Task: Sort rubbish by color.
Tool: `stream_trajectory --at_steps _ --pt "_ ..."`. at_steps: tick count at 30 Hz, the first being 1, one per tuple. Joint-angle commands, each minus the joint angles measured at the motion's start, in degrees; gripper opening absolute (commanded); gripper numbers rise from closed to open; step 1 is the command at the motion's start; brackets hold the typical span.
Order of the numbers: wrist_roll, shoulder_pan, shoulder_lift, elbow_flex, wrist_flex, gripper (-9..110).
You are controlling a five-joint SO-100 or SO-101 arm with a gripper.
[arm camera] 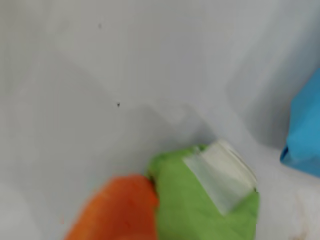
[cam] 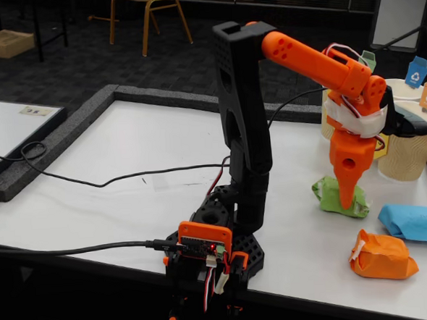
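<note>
The green wad (cam: 324, 194), with a strip of white tape, lies on the white table (cam: 148, 157) right of the arm's base. It fills the lower middle of the wrist view (arm camera: 190, 212). My gripper (cam: 348, 199) points straight down onto it. One orange finger (arm camera: 120, 210) touches the wad's left side in the wrist view; the other finger is hidden, so the grip cannot be judged. The blue wad (cam: 413, 222) lies to the right, and shows at the right edge of the wrist view (arm camera: 306, 130). The orange wad (cam: 382, 255) lies near the front edge.
Ribbed paper cups (cam: 414, 144) with small coloured tags stand just behind and right of the gripper. The arm's black base (cam: 225, 232) and a controller board (cam: 204, 244) sit at the front edge. Black cables (cam: 92, 183) run across the left of the table.
</note>
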Motion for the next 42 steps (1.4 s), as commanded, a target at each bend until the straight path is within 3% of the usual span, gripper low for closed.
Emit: stream_trajectory --at_steps 1,28,42 --pt "-1.2 1.3 1.5 -6.7 -1.1 0" --pt "-0.6 -2.4 40.6 -8.6 -2.7 0" --pt "-0.5 -12.2 34.2 -13.1 -11.2 0"
